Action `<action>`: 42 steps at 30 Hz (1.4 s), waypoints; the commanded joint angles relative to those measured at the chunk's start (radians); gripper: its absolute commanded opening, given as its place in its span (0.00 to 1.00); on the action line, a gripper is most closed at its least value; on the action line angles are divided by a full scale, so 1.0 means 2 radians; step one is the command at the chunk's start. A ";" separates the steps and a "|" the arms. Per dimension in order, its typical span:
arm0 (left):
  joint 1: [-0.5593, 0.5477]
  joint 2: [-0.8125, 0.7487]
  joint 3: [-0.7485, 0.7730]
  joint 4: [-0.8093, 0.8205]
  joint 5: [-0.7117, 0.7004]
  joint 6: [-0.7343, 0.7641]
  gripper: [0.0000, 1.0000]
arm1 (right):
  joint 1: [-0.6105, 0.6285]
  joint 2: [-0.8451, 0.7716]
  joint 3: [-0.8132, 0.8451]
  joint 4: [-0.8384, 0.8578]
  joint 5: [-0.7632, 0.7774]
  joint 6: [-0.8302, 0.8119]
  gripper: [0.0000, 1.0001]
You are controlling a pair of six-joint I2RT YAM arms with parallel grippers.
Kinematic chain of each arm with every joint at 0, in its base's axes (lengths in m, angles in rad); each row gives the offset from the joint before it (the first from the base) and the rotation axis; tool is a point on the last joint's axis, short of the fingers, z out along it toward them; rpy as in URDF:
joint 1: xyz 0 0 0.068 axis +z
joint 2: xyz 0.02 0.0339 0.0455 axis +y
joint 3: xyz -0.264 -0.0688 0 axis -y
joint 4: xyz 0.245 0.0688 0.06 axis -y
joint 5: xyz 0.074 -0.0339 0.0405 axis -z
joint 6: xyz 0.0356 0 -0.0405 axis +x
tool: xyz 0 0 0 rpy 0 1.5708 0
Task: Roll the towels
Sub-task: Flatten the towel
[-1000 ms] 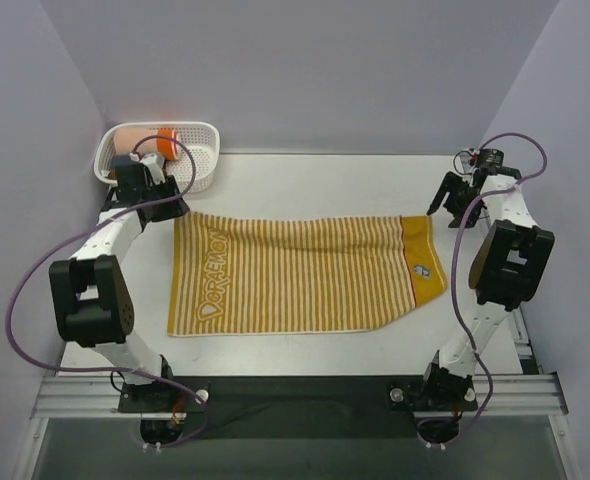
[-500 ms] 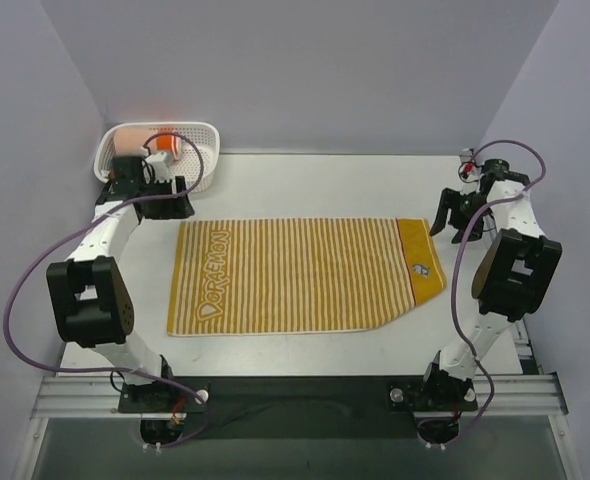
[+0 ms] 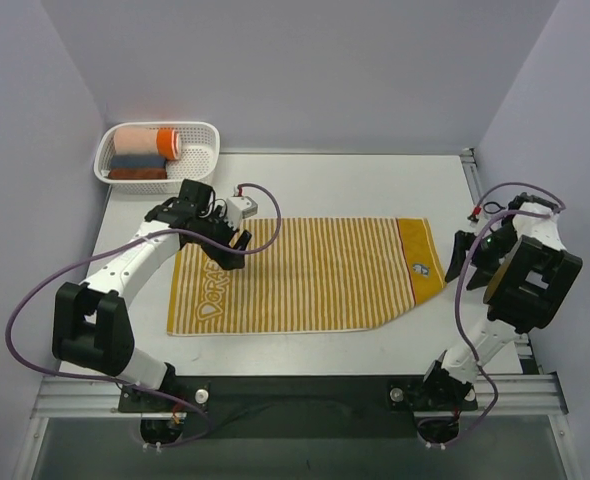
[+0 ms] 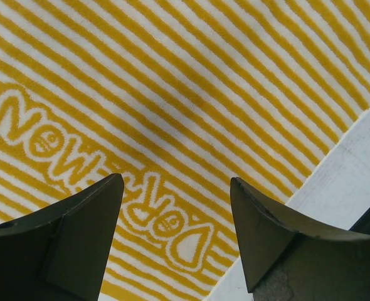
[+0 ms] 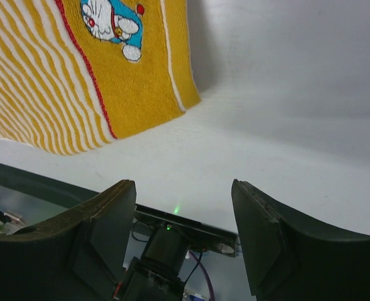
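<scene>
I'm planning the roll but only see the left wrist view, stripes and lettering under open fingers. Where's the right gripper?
Observer: The right gripper hangs open beside the cartoon end of the long yellow-and-white striped cloth towel, not touching it.
Operator: Is the towel rolled at all?
Observer: No, it lies flat, full length, on the white table.
Operator: Anything else out there?
Observer: A white plastic basket at the far left corner holds three rolled towels.
</scene>
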 commanded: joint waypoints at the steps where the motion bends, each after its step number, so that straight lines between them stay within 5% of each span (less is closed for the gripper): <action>1: 0.004 0.007 0.004 -0.008 -0.005 0.010 0.79 | 0.005 0.002 -0.019 -0.060 -0.036 -0.005 0.60; 10: 0.004 -0.002 -0.003 0.015 -0.036 -0.010 0.80 | 0.005 0.066 -0.056 -0.014 -0.085 0.095 0.57; 21: 0.005 -0.002 -0.015 0.043 -0.047 -0.023 0.80 | 0.008 0.089 -0.053 0.036 -0.115 0.159 0.39; 26: 0.006 0.003 -0.015 0.049 -0.049 -0.028 0.80 | 0.014 0.082 -0.048 0.034 -0.132 0.166 0.00; 34: 0.009 0.007 -0.021 0.056 -0.051 -0.030 0.80 | 0.059 -0.007 -0.020 0.025 -0.187 0.192 0.00; 42: 0.013 0.034 -0.005 0.058 -0.053 -0.052 0.80 | 0.172 0.118 0.171 0.056 -0.139 0.284 0.00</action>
